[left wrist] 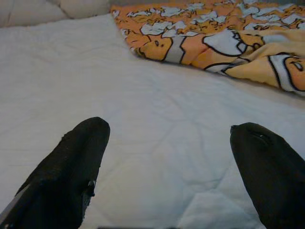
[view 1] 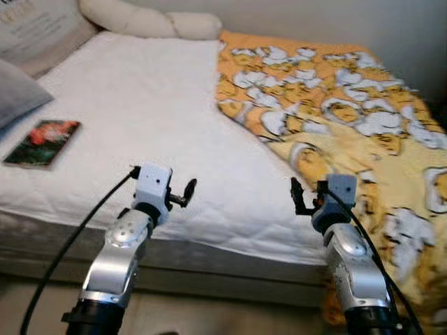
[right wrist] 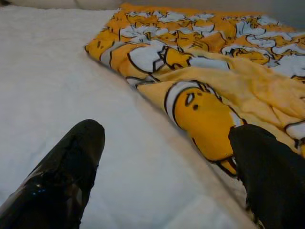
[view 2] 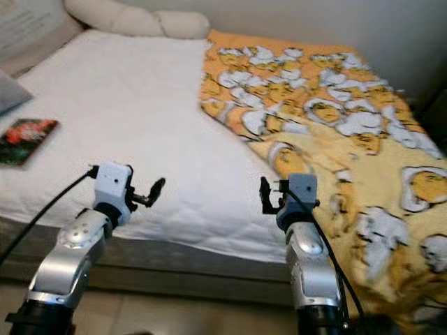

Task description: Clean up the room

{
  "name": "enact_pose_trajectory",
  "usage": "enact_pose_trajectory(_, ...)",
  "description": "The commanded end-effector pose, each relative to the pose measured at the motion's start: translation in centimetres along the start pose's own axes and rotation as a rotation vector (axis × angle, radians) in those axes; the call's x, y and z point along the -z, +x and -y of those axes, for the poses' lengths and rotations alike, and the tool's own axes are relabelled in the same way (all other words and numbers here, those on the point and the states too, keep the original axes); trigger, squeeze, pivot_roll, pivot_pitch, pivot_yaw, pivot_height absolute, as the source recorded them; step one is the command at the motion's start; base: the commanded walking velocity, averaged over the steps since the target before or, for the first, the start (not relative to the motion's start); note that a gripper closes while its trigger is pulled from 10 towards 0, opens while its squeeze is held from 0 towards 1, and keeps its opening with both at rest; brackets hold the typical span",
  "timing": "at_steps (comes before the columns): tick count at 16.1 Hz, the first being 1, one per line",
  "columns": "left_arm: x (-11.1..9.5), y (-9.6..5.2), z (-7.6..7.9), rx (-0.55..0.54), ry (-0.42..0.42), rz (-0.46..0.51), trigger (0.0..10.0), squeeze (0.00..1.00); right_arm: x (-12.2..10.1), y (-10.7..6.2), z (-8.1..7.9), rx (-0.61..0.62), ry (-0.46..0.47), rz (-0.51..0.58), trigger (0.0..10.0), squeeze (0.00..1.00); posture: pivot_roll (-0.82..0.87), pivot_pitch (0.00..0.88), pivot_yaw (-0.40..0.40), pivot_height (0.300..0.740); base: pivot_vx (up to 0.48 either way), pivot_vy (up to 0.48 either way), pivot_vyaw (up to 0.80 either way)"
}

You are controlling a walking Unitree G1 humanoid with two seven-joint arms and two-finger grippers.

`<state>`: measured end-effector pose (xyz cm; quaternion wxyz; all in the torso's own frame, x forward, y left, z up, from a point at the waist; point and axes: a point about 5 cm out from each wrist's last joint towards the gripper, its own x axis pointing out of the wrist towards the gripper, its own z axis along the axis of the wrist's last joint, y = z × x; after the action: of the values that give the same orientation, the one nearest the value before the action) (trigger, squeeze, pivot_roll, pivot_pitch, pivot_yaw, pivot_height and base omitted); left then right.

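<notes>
Standing at the near edge of the bed (view 1: 140, 118), the robot holds both arms out low over the mattress, and the job in hand looks to be straightening the yellow cartoon-print blanket (view 1: 349, 118) that lies bunched over the right half, its folded-back edge running diagonally from the far middle toward the near right. The right gripper (right wrist: 167, 162) hovers just beside that folded edge, jaws spread wide with nothing between them; one finger hangs over the bare white sheet (left wrist: 143, 119), the other over the printed cloth. The left gripper (left wrist: 167, 157) is likewise open wide and empty, poised above plain sheet, well apart from the blanket. To do this well, I'd say the right gripper should drop onto the near fold, where the cloth is doubled and thick enough to pinch, and close firmly before pulling, since a thin single layer could slip out. The left would do better to reach across for the far corner of the fold, so the two draw the edge leftward together and keep it from skewing. A book (view 1: 42, 142) with a dark, red-flowered cover lies near the left edge, and pillows (view 1: 150, 21) sit along the far end; the blanket will likely slide over the book unless that is lifted off first.
</notes>
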<state>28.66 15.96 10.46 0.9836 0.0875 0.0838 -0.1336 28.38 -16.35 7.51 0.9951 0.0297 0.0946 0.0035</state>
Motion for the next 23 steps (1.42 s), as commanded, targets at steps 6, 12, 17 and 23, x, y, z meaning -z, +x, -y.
enact_pose_trajectory(6, -0.2, 0.0, -0.6, -0.013, 0.014, 0.005, 10.0, 0.00, -0.1, 0.4, -0.5, -0.008, 0.001, -0.021, 10.0, 1.00, 0.09, 0.000, -0.033, 0.740, 0.000, -0.445, 0.00)
enact_pose_trajectory(12, -0.2, 0.0, -0.6, -0.005, -0.006, 0.004, 10.0, 0.00, -0.4, 0.7, -0.7, -0.031, -0.015, -0.021, 10.0, 0.00, 0.08, 0.000, -0.031, 0.740, 0.000, -0.066, 0.00)
enact_pose_trajectory(17, -0.4, 0.1, -0.6, 0.006, -0.020, 0.015, 10.0, 0.00, -0.5, 0.8, -1.2, -0.062, -0.018, -0.033, 10.0, 0.00, 0.08, 0.000, -0.029, 0.740, 0.050, 0.000, -0.32)
enact_pose_trajectory(23, -0.4, 0.1, -0.7, 0.007, -0.024, 0.016, 10.0, 0.00, -0.8, 0.9, -1.5, -0.097, -0.051, -0.027, 10.0, 0.00, 0.08, 0.000, -0.027, 0.740, 0.291, 0.000, -0.08)
